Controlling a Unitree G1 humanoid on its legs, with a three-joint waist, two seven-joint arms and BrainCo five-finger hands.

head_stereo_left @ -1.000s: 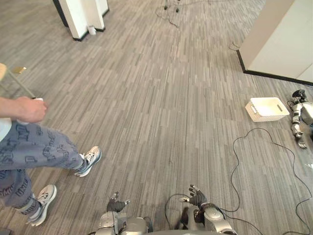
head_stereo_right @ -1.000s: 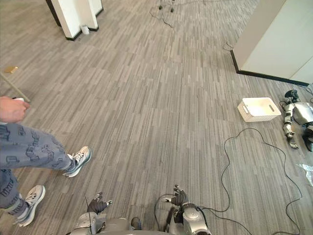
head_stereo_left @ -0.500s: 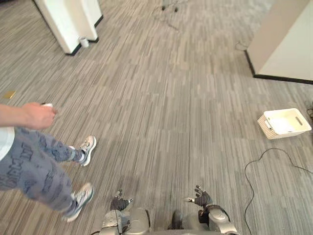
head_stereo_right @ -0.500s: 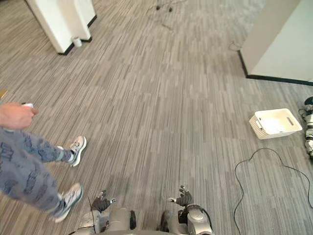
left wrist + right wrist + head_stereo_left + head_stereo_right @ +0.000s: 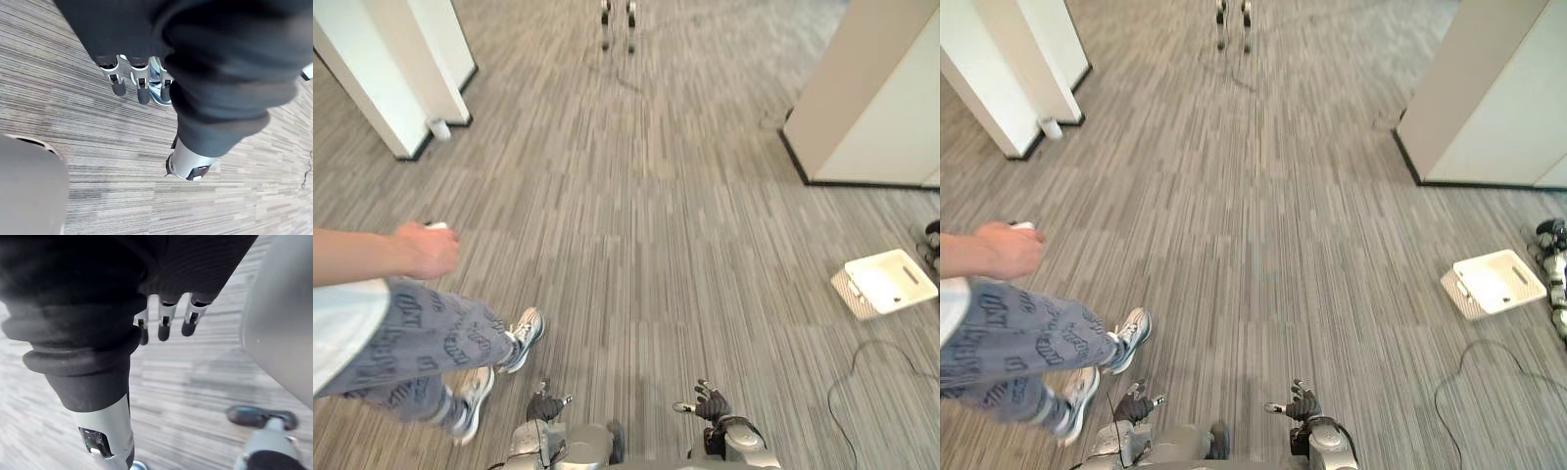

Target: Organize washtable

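**On the grey carpet, both hands empty, basket off to the right**

At the bottom edge of the head camera's view, the robot's left hand and right hand hang low over the striped grey floor. They are set apart from each other, and neither touches anything. The left wrist view shows the left hand's fingers straight and spread loosely, with carpet and part of the person's sneaker past them. The right wrist view shows the right hand's fingers likewise relaxed and holding nothing.

A white basket with a lattice wall sits on the floor well to the robot's right, tilted to the line of the carpet and well apart from both hands. A small grey robot figure lies just beside its far side.

To the left, a person in patterned blue-grey trousers and pale sneakers stands near the robot. One hand is closed round a small white object. A white pillar rises at the far left with a small white cup at its foot. A white partition with a dark base stands at the far right.
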